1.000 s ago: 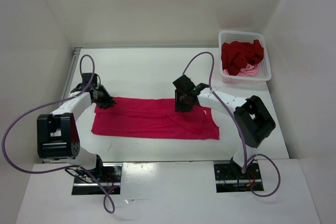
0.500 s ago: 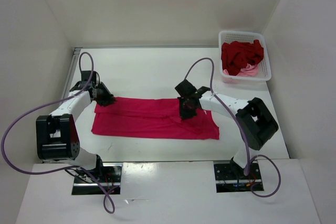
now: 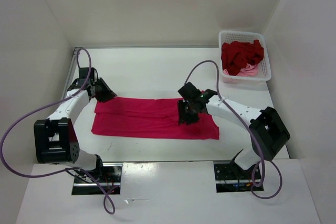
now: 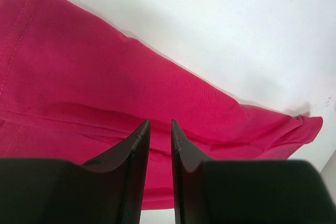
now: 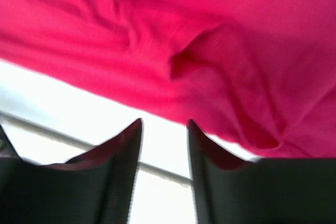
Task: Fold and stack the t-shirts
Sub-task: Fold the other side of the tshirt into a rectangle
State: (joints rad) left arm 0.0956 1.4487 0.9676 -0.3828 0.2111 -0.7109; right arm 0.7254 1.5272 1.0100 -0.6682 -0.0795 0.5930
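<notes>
Cloth of the bright magenta-red t-shirt (image 3: 152, 119) lies spread in a long band across the middle of the worktop (image 3: 147, 72), its long sides running left to right, with creases and overlapping flaps along its far edge and over its right half. My left tool (image 3: 106, 96) sits at the shirt's far left corner. From that wrist I look down on smooth red cloth with a stitched hem at the left, and a rumpled end farther off. My two dark fingers (image 4: 131, 156) stand only a narrow slit apart, and the cloth shows unbroken through the slit, so this tool is slightly parted and holds nothing. My right tool (image 3: 185, 115) is over the right half of the shirt, beside a raised fold. The wrist view there is blurred, but the jaws are plainly spread, with bare white worktop showing between them and the puckered red cloth just beyond the tips; nothing is gripped. Well apart, at the far right corner of the worktop, a white mesh basket (image 3: 265, 74) holds the dark crimson t-shirt (image 3: 241, 53) bunched on top, with the light pink t-shirt (image 3: 251, 70) peeking out beneath it at the near side.
</notes>
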